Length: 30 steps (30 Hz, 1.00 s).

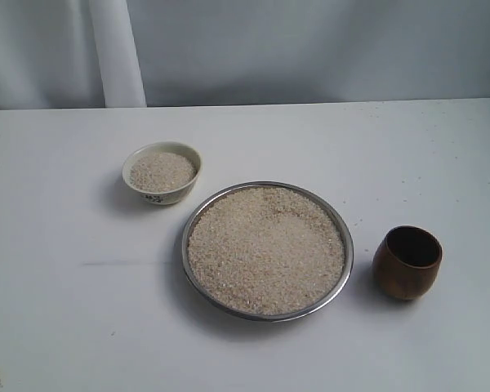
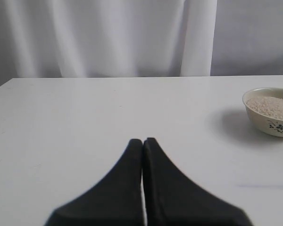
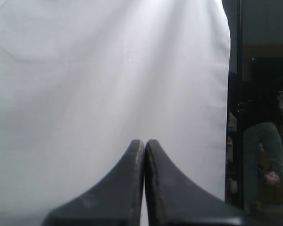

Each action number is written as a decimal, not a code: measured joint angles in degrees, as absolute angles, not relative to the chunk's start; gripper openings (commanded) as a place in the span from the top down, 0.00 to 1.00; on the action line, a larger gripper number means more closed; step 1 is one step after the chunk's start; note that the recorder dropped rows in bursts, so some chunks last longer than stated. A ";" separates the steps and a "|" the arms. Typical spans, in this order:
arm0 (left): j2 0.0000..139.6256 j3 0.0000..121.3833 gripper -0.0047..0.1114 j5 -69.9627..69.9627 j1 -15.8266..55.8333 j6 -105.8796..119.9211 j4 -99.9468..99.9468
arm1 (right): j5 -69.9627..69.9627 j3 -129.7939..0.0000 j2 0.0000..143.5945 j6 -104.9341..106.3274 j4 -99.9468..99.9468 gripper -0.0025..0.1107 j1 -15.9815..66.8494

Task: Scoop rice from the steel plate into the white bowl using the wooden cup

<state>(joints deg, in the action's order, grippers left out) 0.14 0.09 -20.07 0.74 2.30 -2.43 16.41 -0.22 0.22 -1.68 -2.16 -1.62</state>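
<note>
The steel plate (image 1: 345, 230) lies in the middle of the white table, heaped with pale rice (image 1: 265, 248). Behind it to the left stands the white bowl (image 1: 162, 173), filled with rice; it also shows in the left wrist view as the white bowl (image 2: 270, 112). The wooden cup (image 1: 407, 262) stands upright and empty to the right of the plate. Neither arm appears in the exterior view. My left gripper (image 2: 143, 140) is shut, empty, over bare table far from the bowl. My right gripper (image 3: 145, 141) is shut, empty, facing a white cloth.
A white curtain (image 1: 114, 51) hangs behind the table's far edge. In the right wrist view a dark room area (image 3: 262, 117) shows beside the white cloth.
</note>
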 measured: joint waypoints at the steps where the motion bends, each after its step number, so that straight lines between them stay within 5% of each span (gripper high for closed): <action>1: 0.14 0.09 0.96 -20.07 0.74 2.30 -2.43 | 16.66 -0.22 0.22 -1.68 -2.16 0.98 -1.62; 18: 0.14 0.09 0.96 -20.07 0.74 2.30 -2.43 | 20.72 -0.22 0.22 -1.11 -2.16 0.98 -1.62; 25: 0.14 0.09 0.96 -20.07 0.74 2.30 -2.43 | 30.02 -0.22 0.22 -18.28 -2.16 0.98 -1.62; 30: 0.14 0.09 0.96 -20.07 0.74 2.30 -2.43 | 19.13 -5.43 0.22 -24.15 -2.16 0.98 -1.62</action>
<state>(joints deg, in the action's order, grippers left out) 0.14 0.09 -20.07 0.74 2.30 -2.43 19.13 -5.43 0.22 -24.15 -2.16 -1.62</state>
